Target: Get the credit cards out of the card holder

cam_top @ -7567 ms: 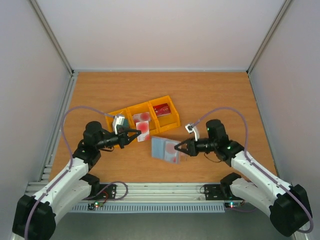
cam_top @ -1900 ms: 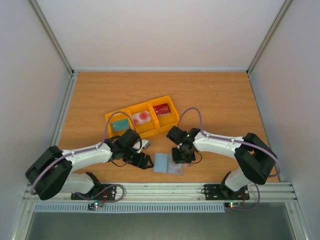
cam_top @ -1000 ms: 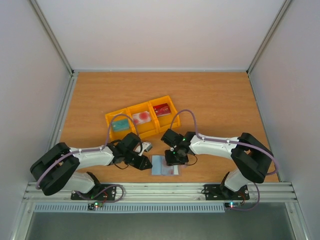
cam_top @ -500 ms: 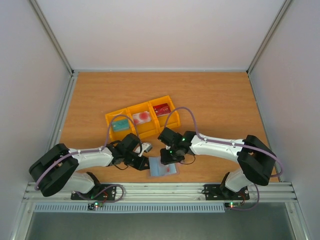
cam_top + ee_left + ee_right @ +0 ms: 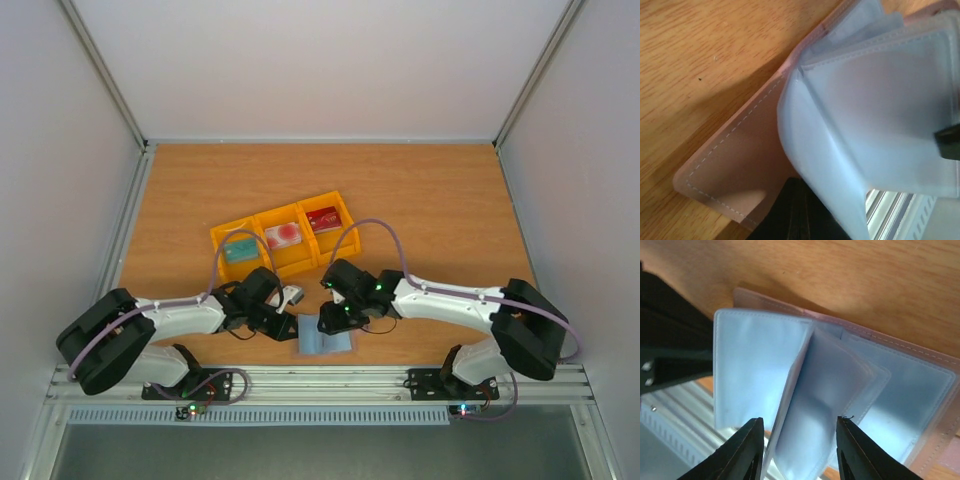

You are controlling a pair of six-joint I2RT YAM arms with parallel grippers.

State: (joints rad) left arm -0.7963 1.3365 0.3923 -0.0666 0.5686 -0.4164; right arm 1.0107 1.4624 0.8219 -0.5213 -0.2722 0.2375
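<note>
Card holder point(image 5: 730, 165) matt stitched leather; table point(image 5: 420, 190) wood.

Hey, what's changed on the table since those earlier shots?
The left fingers dropped to the card holder and shut on its left edge. The holder slid toward the table's near edge. The right fingers now straddle an inner pocket. The tray stayed put.

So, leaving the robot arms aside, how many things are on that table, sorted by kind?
Cards: 3 (teal card, whitish-pink card, dark red card)
Yellow tray: 1
Card holder: 1
Total: 5
</note>
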